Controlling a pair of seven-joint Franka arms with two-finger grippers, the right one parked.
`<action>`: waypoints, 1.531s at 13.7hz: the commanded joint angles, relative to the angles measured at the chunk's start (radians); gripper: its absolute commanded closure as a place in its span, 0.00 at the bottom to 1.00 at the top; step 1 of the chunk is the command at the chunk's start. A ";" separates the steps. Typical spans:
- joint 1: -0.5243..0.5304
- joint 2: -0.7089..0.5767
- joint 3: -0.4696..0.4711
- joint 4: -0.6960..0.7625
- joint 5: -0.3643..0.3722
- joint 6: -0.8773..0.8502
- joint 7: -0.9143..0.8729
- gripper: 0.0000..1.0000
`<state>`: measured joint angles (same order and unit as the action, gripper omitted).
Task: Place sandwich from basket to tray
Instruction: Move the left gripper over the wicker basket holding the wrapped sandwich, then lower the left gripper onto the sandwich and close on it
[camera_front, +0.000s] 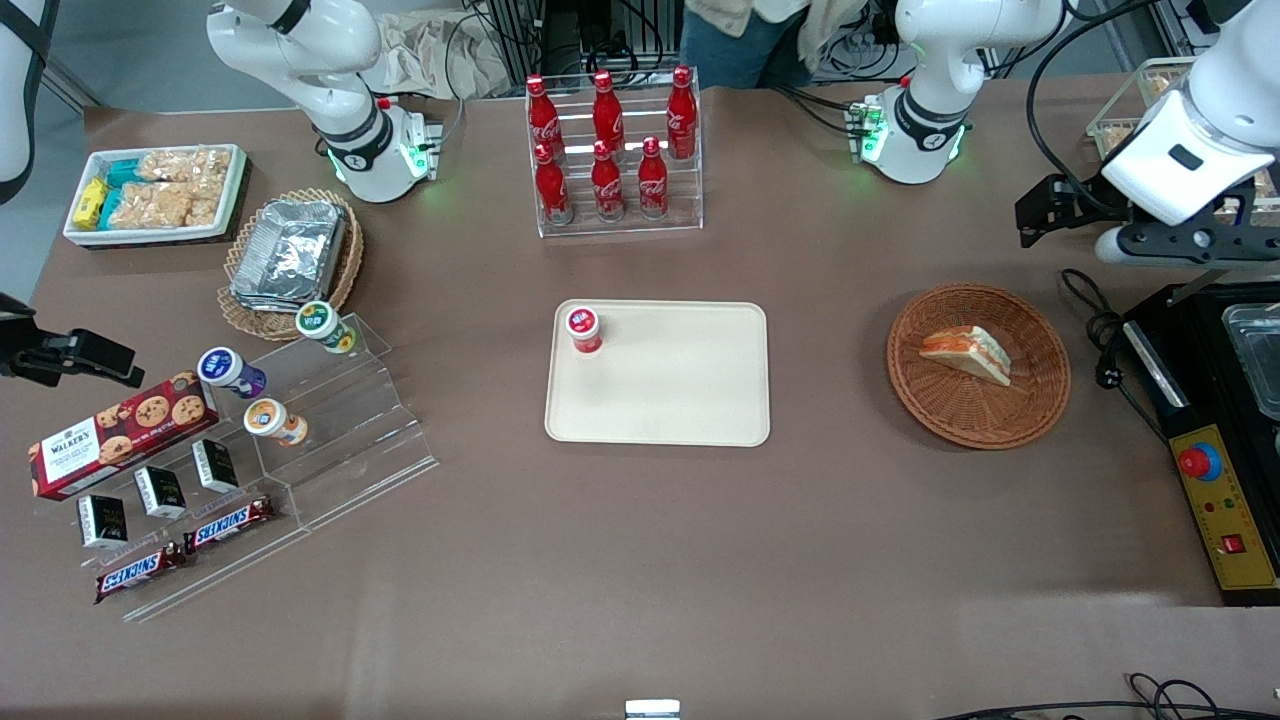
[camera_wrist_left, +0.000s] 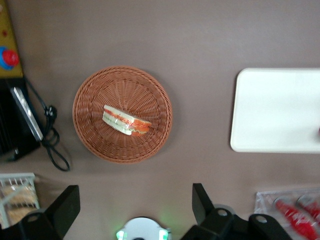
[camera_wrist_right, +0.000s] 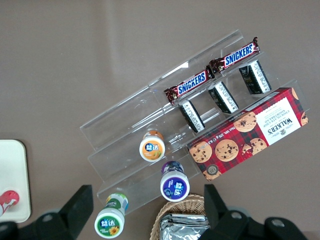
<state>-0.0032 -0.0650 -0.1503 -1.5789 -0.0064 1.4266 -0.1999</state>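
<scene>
From the front, the triangular white-bread sandwich (camera_front: 967, 353) is seen lying in the round reddish-brown wicker basket (camera_front: 978, 420) on the brown desk (camera_front: 640, 560), beside the cream rectangular tray (camera_front: 690, 400) bearing a red-capped bottle (camera_front: 583, 329). The wrist view alone shows the end effector (camera_wrist_left: 135, 205) spread wide, empty, above the desk.

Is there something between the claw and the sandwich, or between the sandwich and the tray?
Nothing visible. The open claw hangs above the table beside the basket; the sandwich lies uncovered. Bare table separates basket and tray. Only a red-capped cup occupies one tray corner.
</scene>
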 joint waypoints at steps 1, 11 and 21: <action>-0.001 -0.004 0.017 -0.003 0.002 -0.011 -0.252 0.00; -0.003 -0.099 0.112 -0.451 0.025 0.257 -0.705 0.00; -0.006 0.097 0.112 -0.754 0.082 0.768 -0.937 0.00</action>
<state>-0.0027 0.0064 -0.0413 -2.3126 0.0506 2.1423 -1.0939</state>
